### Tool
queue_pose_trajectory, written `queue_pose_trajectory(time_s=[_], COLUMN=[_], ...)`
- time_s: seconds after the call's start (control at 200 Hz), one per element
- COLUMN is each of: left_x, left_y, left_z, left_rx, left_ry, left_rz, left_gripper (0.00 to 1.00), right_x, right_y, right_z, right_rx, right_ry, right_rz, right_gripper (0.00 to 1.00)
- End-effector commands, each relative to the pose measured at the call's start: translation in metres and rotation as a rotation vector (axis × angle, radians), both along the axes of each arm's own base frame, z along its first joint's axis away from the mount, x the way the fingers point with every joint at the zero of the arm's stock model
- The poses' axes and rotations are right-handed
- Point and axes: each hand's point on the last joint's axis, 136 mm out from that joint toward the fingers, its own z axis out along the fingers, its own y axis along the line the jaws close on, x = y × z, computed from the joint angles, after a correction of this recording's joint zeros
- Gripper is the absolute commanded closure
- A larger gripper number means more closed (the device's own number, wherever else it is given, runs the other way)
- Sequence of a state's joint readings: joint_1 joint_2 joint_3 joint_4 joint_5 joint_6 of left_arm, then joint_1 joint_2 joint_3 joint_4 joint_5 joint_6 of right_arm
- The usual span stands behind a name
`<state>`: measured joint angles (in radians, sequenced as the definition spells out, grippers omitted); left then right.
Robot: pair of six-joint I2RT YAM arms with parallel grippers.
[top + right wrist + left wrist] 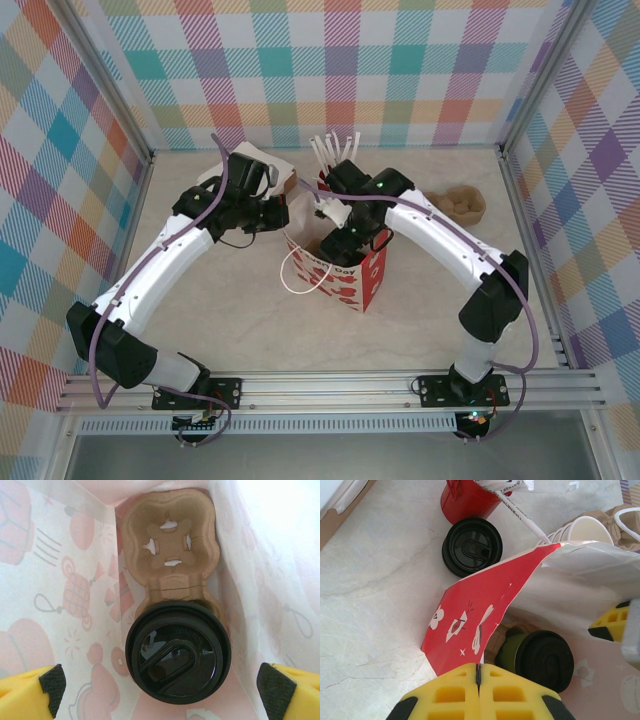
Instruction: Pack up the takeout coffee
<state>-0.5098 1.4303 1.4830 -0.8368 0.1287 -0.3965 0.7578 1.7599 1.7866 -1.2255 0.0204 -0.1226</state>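
The packing is sitting part way through, as far as I can judge: one green coffee cup [507, 650] with a black lid is standing inside the red-and-white paper bag [470, 625], seated in the near pocket of a brown pulp cup carrier [170, 587] that is lying on the bag's floor, while the carrier's far pocket is showing empty. The left gripper [479, 692] is pressing its yellow fingers together on the bag's red rim, apparently holding the mouth open. The right gripper [161, 692] is hanging inside the bag directly above the seated cup, its fingers spread wide to either side and touching nothing, so the cup is looking released. A second black-lidded cup [471, 546] is waiting on the table just outside the bag, beside the red cup [462, 500] holding white sticks. The next move is probably calling for the right arm to lift straight out without catching the bag's walls, reach to that outside cup, grip it upright, and lower it into the empty far pocket while the left is pinning the rim
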Motion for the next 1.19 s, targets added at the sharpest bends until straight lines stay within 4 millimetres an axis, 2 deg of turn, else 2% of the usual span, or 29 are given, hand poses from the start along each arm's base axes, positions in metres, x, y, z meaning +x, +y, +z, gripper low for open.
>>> queue_pose_trajectory(time_s=[0.0,0.465,1.19], left_x=[-0.007,-0.007,-0.006], left_y=[0.004,0.001,-0.002], left_z=[-0.006,-0.004,-0.008], left_rx=[0.029,0.035,0.047], left_ry=[0.023,0.023,0.031], left_rz=[0.006,0.002,-0.005], left_gripper=[1.00,1.00,1.00], right_x=[-0.007,-0.016,-0.025], right_y=[-0.003,-0.006,-0.020], right_z=[0.026,0.056,0.079], right_rx=[0.047,0.113,0.139], right_ry=[-0.014,-0.036,-0.084], right_rz=[-0.010,-0.035,-0.064], right_gripper=[0.00,0.00,0.00])
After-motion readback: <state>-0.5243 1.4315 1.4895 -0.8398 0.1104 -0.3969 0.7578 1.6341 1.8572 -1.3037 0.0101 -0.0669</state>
